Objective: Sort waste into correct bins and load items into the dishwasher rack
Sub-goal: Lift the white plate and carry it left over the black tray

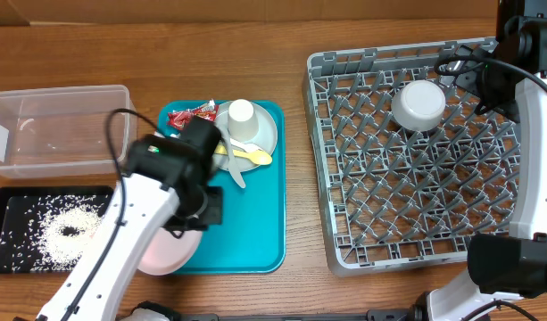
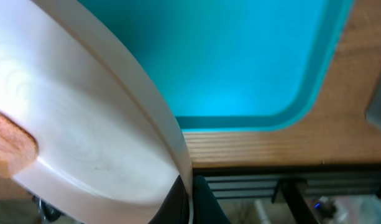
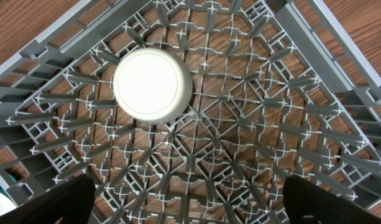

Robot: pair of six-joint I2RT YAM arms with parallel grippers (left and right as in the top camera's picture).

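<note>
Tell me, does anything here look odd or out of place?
Yes: the pink plate, pinched at its rim by the left hand, has an orange food cube on it. The bowl lies upside down in the rack, which may be intended.

Pale pink plate [image 1: 170,254] is overhanging the teal tray's [image 1: 255,232] front-left corner, with the orange food cube [image 2: 13,146] sitting on it. Grey-green plate [image 1: 266,134] is lying at the tray's back, carrying white cup [image 1: 242,116], yellow spoon [image 1: 251,157] and pale fork [image 1: 235,171], with red wrappers [image 1: 188,116] lying just beside. White bowl [image 1: 418,105] is sitting upside down in the grey rack [image 1: 416,241]. Rice [image 1: 68,227] is lying scattered in the black tray [image 1: 10,201], and the clear tub [image 1: 59,129] is standing just behind.
</note>
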